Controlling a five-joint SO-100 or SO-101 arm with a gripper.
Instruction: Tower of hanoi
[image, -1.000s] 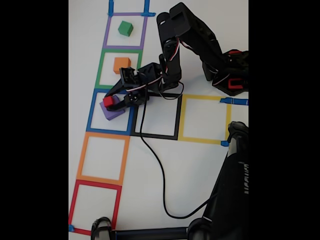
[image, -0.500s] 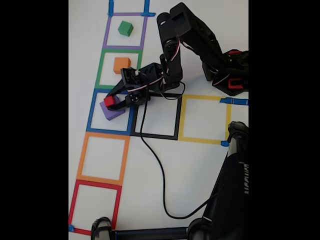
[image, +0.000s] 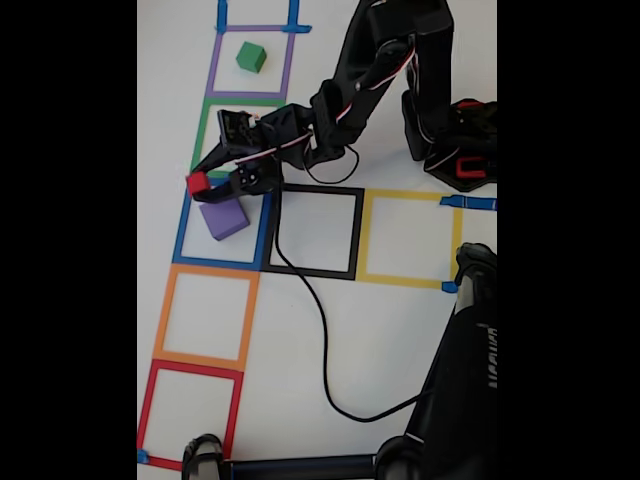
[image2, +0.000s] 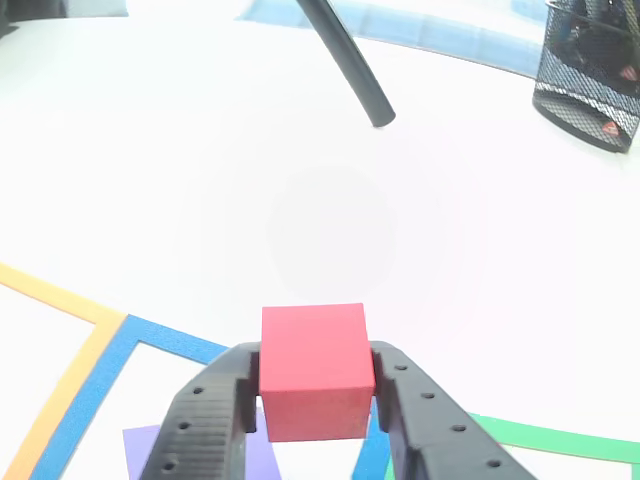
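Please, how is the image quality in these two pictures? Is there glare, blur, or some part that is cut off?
Fixed view: black bars at both sides, soft focus, the table evenly lit, and the colours of the purple block and green cube readable. Other view: the white surface is strongly overexposed, almost without texture; the red cube in the claw is sharp, the mesh basket is cut by the frame edge.

Orange cube (image: 222, 128) mostly behind arm, purple cube (image2: 200, 455) cropped below
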